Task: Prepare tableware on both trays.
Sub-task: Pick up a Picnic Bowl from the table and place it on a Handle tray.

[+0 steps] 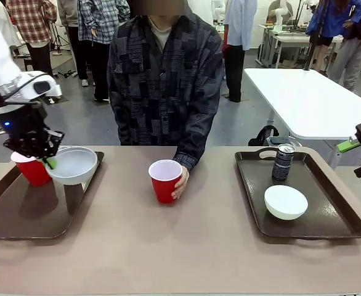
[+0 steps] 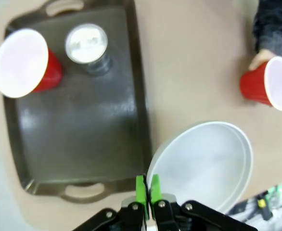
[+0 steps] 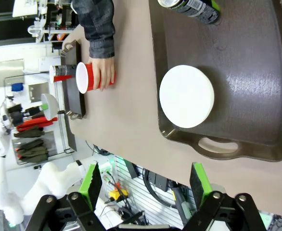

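The left gripper (image 1: 47, 161) pinches the rim of a white bowl (image 1: 73, 164), its green pads (image 2: 141, 188) nearly closed, holding the bowl tilted above the right edge of the left tray (image 1: 20, 216) beside a red cup (image 1: 32, 169). The left wrist view reveals a silver-topped can (image 2: 87, 45) on that tray, hidden from the front by the held bowl. The right gripper (image 3: 146, 180) hangs with fingers spread wide, holding nothing, off the near end of the right tray (image 1: 347, 222), which carries a second bowl (image 1: 286, 201) and a dark can (image 1: 283, 161). Between the trays, on open tabletop (image 1: 168, 246), the person's hand (image 1: 182, 182) holds another red cup (image 1: 165, 180).
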You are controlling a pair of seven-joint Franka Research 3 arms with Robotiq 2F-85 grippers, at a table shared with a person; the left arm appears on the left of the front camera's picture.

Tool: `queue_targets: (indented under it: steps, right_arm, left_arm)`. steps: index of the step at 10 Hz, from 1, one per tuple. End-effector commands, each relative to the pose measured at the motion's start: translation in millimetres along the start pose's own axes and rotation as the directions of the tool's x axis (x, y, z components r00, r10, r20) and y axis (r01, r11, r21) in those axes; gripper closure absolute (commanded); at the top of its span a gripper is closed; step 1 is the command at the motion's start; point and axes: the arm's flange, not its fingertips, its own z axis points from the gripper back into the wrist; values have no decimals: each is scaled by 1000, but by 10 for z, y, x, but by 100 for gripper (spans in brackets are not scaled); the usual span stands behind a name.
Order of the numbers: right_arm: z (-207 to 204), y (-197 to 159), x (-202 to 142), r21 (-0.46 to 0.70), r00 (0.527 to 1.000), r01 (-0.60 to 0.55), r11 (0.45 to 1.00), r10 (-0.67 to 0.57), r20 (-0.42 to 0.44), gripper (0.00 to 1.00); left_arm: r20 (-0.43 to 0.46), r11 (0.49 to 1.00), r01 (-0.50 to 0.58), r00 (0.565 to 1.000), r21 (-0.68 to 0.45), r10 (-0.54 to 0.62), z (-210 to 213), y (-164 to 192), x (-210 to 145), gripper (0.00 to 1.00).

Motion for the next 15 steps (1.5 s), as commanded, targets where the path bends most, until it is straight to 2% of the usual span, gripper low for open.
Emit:
queue_targets:
  steps: [1,5,6,7,10,11,15]
  right_arm:
    - [-1,3,-2,-1,1000,1,1000,-1,-8,5]
    - [-1,3,-2,-1,1000,1,1000,-1,-8,5]
    - [-1,3,-2,-1,1000,1,1000,-1,-8,5]
    - [-1,3,-2,-1,1000,1,1000,-1,-8,5]
    - [-1,3,-2,-1,1000,1,1000,-1,-8,5]
    - [-1,3,-2,-1,1000,1,1000,-1,-8,5]
    - [-1,3,-2,-1,1000,1,1000,-1,-8,5]
  left_arm:
    - [-7,999,-18,1000,-32,18,9,362,-123,100]
    - [-5,997,-29,1000,75,29,-78,840,-12,100]
    - [17,998,-9,1000,68,8,-95,783,0,100]
    - [-3,998,-54,999,32,54,-39,769,-64,100]
    - [-3,998,-54,999,32,54,-39,769,-64,100]
    - [-4,998,-46,999,46,46,-57,796,-48,96]
    - [-109,990,-8,994,140,24,-764,977,20,96]
